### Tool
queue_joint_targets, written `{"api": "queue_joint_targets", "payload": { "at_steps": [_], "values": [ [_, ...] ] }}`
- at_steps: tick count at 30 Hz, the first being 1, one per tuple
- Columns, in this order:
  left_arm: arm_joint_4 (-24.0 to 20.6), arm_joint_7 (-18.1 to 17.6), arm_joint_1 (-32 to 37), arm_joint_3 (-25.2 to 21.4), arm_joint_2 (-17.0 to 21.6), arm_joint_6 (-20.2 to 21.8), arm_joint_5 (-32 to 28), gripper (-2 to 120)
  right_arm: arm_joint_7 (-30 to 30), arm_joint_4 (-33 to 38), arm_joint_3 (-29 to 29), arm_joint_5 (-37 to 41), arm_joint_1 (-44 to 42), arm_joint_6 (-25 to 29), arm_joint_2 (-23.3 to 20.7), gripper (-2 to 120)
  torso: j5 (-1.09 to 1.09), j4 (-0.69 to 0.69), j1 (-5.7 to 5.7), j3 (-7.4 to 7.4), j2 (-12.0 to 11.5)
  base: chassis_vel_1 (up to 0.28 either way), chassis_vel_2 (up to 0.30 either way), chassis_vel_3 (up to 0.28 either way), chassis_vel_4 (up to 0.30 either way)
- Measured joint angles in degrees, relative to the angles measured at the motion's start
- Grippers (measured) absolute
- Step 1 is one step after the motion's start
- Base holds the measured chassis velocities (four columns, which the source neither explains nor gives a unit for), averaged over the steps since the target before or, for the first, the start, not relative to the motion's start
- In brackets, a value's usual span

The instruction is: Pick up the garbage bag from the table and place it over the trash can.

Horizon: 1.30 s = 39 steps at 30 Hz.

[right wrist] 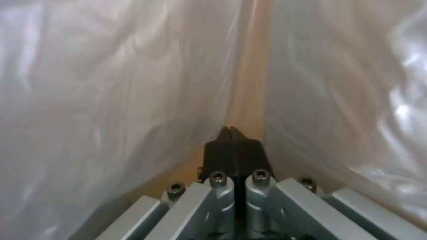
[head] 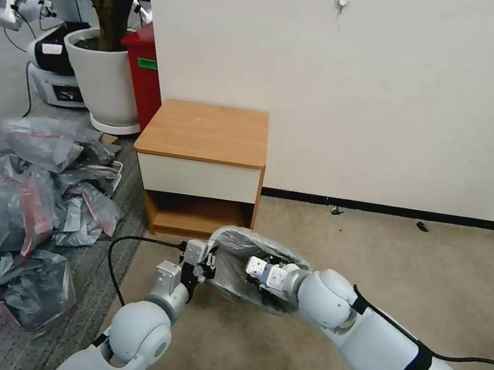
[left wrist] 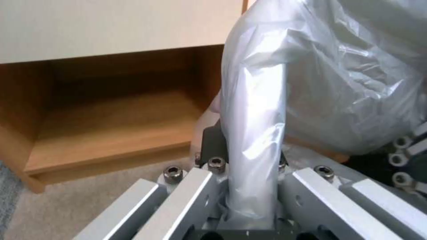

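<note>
The garbage bag (head: 243, 249), thin grey plastic, stands puffed up on the carpet just in front of the table (head: 205, 132), a small wooden nightstand. The trash can is hidden under the bag. My left gripper (head: 205, 263) is at the bag's left edge; in the left wrist view a taut fold of the garbage bag (left wrist: 253, 140) runs between its fingers (left wrist: 213, 143), which are shut on it. My right gripper (head: 254, 268) reaches into the bag's mouth from the right. In the right wrist view its fingertips (right wrist: 231, 146) are pressed together, with the garbage bag (right wrist: 111, 100) film on both sides.
A heap of like grey-and-pink bags (head: 22, 201) covers the floor at the left. Behind it stand a white plant pot (head: 105, 80) and a red box (head: 143, 70). The wall runs close behind the nightstand. Open carpet (head: 402, 264) lies to the right.
</note>
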Motion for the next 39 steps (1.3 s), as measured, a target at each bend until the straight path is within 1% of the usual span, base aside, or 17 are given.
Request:
{"api": "queue_joint_targets", "payload": {
  "at_steps": [4, 6, 9, 19, 39],
  "values": [
    [0.10, -0.04, -0.01, 0.18, -0.13, -0.01, 0.06, 2, 0.40, -2.33, -0.17, 0.12, 0.48, -0.42, 1.02, 0, 0.00, 0.00, 0.00, 0.00, 0.00, 0.000, 0.000, 0.000, 0.000],
    [0.13, -0.05, 0.00, 0.20, -0.13, -0.01, 0.07, 2, 0.56, -2.75, -0.24, 0.16, 0.60, -0.51, 1.24, 0, 0.00, 0.00, 0.00, 0.00, 0.00, 0.000, 0.000, 0.000, 0.000],
    [0.17, -0.07, -0.02, 0.26, -0.09, -0.02, 0.08, 2, 1.15, -3.69, -0.73, 0.42, 0.97, -2.21, 1.92, 0, 0.00, 0.00, 0.00, 0.00, 0.00, 0.000, 0.000, 0.000, 0.000],
    [-0.18, -0.10, 0.43, 0.23, 0.03, -0.03, 0.17, 2, 3.05, -6.56, -1.09, 0.52, 1.09, -3.49, 3.46, 0, 0.00, 0.00, 0.00, 0.00, 0.00, 0.000, 0.000, 0.000, 0.000],
    [-0.40, -0.10, 0.69, 0.10, -0.23, -0.06, 0.36, 2, 4.39, -12.23, -0.97, -1.05, 1.14, -3.66, 6.14, 0, 0.00, 0.00, 0.00, 0.00, 0.00, 0.000, 0.000, 0.000, 0.000]
  ]
}}
